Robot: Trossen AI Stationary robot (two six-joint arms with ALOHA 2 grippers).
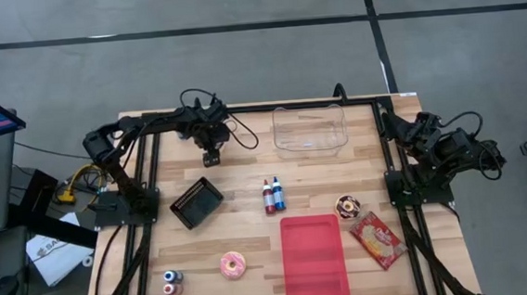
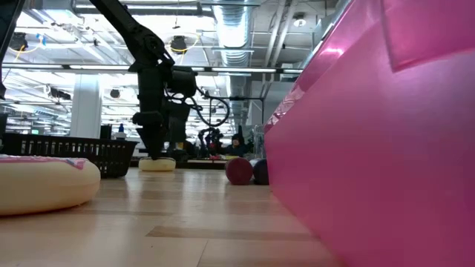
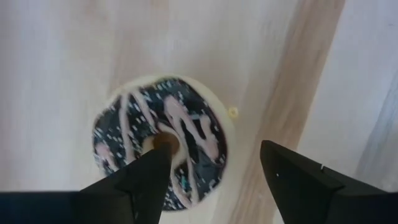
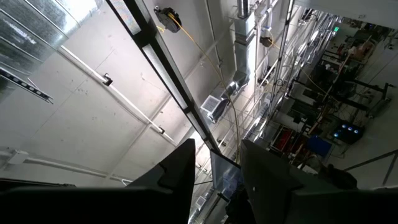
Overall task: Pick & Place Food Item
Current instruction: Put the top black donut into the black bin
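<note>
Left end effector (image 3: 211, 174) above chocolate donut (image 3: 163, 143)
Fingers spread wide, holding nothing; right end effector (image 4: 217, 174) parked, part-open, empty.

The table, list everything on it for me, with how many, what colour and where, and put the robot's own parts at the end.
Clear tub: 1, see-through, far edge, middle.
Black basket: 1, black, left of centre.
Bottles: 2, one red, one blue, side by side at centre.
Red tray: 1, red-pink, near edge, right of centre.
Pink donut: 1, pink, near edge, left of the tray.
Dark donut: 1, cream with dark icing and pink stripes, under the left gripper.
Chocolate donut: 1, dark brown, right of centre.
Snack packet: 1, red, right of the tray.
Small cups: 2, blue and red, near left corner.
Left gripper: open, over the dark donut.
Right gripper: parked at the far right, pointing upward.
</note>
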